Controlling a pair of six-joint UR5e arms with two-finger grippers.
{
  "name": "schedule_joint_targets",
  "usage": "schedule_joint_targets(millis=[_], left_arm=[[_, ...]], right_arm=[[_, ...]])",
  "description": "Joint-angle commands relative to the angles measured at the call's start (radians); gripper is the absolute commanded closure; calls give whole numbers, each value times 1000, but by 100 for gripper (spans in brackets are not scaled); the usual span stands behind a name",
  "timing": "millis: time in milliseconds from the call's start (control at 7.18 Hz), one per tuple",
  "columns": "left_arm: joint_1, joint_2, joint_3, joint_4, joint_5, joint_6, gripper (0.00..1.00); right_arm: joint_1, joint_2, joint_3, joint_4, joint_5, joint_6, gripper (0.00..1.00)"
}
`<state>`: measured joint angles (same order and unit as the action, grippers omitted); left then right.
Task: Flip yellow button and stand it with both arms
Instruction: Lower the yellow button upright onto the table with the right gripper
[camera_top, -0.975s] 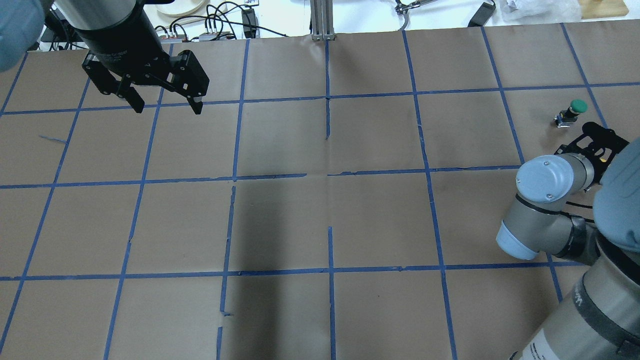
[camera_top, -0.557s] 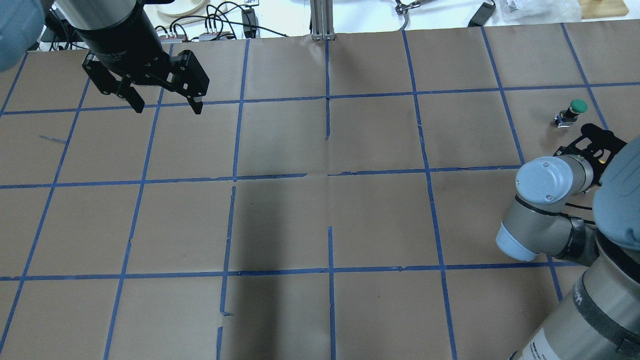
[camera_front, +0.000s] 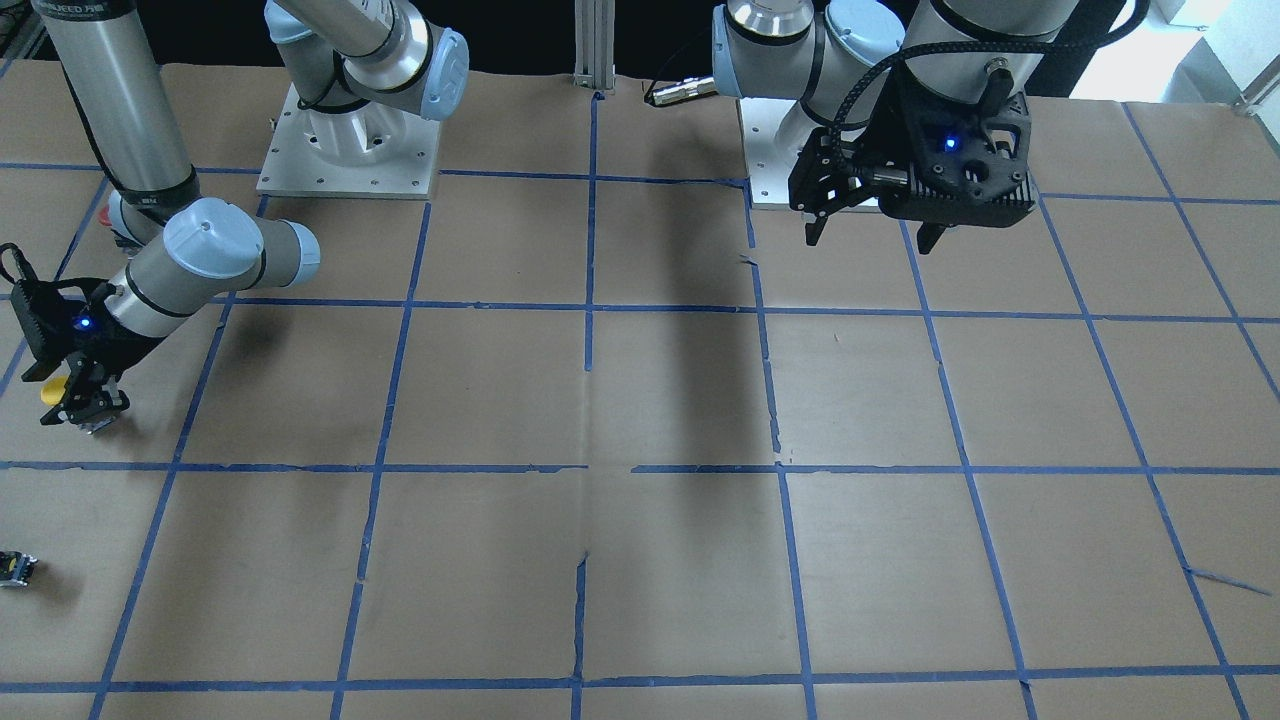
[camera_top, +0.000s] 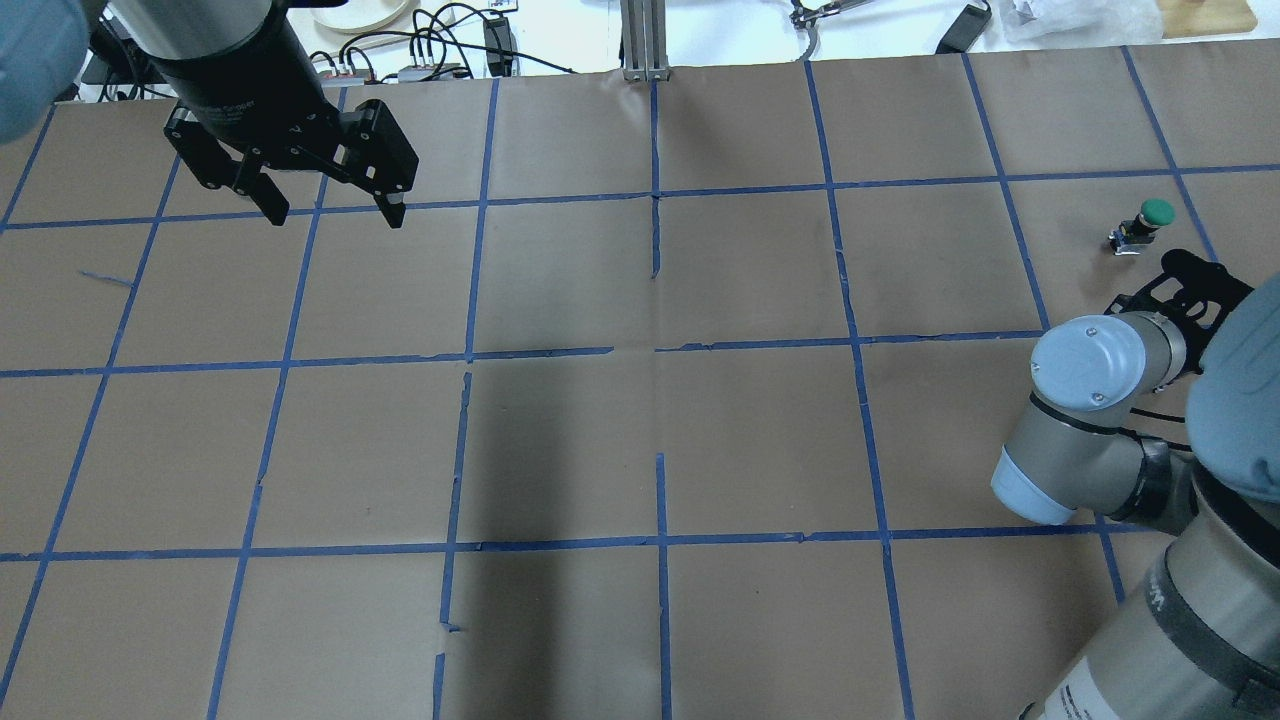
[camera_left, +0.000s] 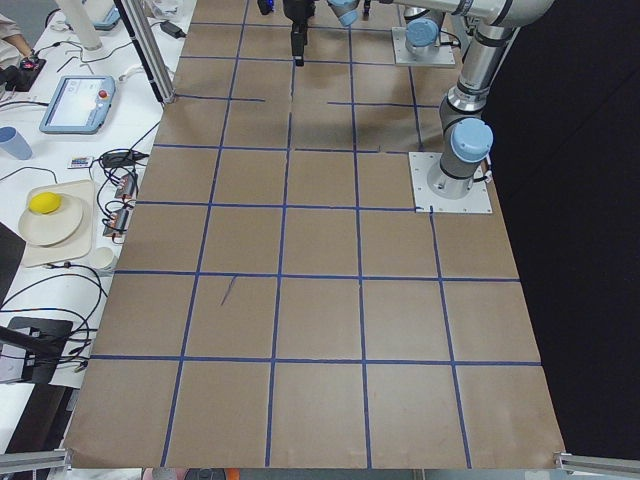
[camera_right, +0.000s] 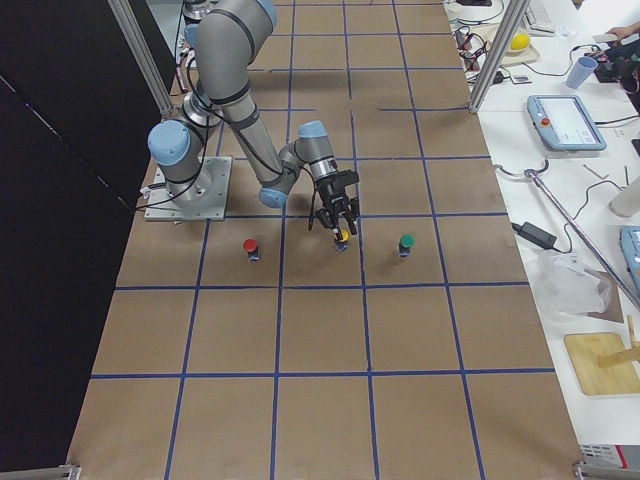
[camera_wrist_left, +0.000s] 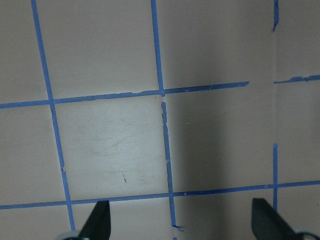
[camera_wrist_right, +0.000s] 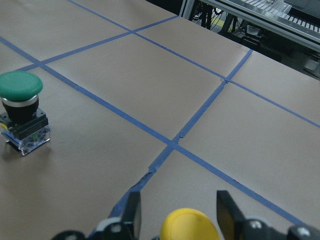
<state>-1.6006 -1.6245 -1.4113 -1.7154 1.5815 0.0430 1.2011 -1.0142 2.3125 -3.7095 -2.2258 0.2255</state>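
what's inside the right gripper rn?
The cap of the yellow button shows inside the right gripper. Its contact block is out of frame, so actual grip is unclear.

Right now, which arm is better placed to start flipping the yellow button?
Right, most likely. The right gripper has the yellow button between its fingers, while the left gripper hangs open at the other end of the table.

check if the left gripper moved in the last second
No. The left gripper hangs over the same blue tape line as before, fingers equally spread.
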Motion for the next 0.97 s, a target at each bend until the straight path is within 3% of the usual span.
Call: schedule_joint_targets(millis=[0,278,557,835], left_arm=[[1,0,0,0,0,2,0],[1,0,2,0,2,2,0],[1,0,2,0,0,2,0],[1,0,3,0,0,0,0]], right_arm=[[-5,-3,14,-7,0,-2,35],[-5,-14,22,-15,9,-17,16],[-5,-53,22,9,34,-43,6],[-5,-119,19,109,37,-44,1]])
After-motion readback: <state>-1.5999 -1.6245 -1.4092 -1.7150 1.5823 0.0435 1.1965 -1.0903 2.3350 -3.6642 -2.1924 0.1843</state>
